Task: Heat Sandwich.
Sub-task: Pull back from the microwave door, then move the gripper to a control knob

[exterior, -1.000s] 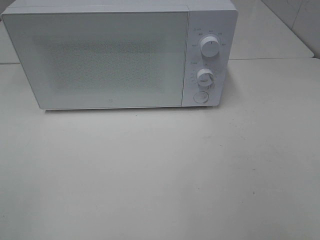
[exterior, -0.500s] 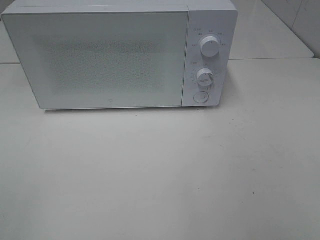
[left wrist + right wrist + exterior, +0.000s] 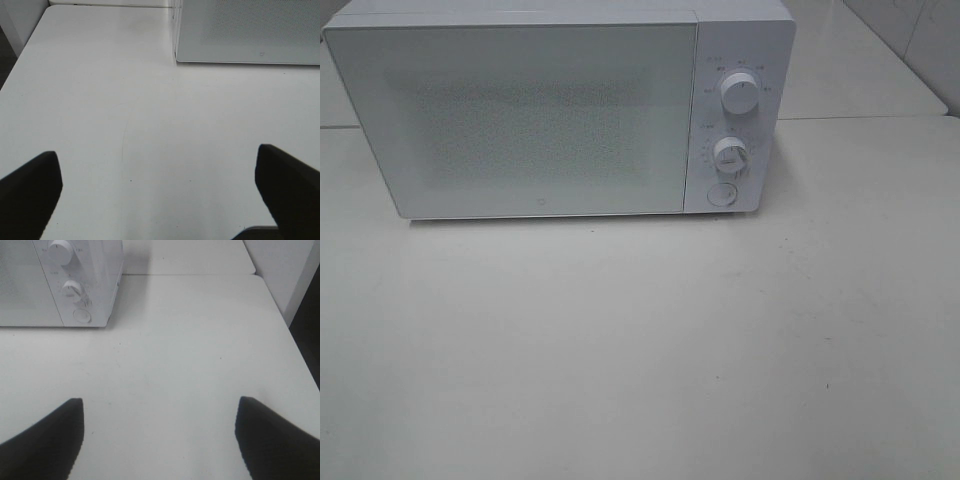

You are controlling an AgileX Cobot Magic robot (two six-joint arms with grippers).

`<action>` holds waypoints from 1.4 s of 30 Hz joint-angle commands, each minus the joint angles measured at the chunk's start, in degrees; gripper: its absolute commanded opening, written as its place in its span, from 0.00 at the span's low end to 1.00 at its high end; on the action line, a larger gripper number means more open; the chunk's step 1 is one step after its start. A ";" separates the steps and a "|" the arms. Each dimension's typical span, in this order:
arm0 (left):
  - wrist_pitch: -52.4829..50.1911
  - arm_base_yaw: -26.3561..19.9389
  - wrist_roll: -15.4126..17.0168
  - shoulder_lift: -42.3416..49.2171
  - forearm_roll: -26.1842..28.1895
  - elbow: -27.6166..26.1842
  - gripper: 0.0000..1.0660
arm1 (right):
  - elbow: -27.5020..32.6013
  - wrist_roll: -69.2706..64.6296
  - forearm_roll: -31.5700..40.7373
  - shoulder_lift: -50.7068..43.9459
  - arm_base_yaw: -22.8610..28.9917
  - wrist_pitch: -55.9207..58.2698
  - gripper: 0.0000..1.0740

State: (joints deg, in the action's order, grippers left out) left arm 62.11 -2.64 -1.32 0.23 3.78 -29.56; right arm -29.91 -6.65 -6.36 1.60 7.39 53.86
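Jaws: your left gripper (image 3: 157, 170) and right gripper (image 3: 160, 415) both spread wide, empty. Sandwich: nowhere in view, bearing unknown. Microwave (image 3: 520, 120): door shut, ahead; your right arm nearer its knobs (image 3: 738, 95).

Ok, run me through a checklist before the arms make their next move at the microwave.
1. Microwave door shut: ok.
2. Sandwich in sight: not ok, no view shows it.
3. Sandwich already inside: cannot tell, the door is frosted.
4. Left pincer open and empty: ok.
5. Right pincer open and empty: ok.
6. Lower knob setting: cannot tell, marks too small.
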 commanded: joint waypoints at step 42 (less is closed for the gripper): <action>-0.57 -0.17 0.11 1.38 0.17 0.06 0.92 | 2.92 -0.69 -0.57 43.83 -0.46 -44.00 0.70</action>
State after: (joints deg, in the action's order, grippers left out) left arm 62.11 -2.64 -1.32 0.23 3.78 -29.56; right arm -27.04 -6.65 -6.76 45.26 7.39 11.23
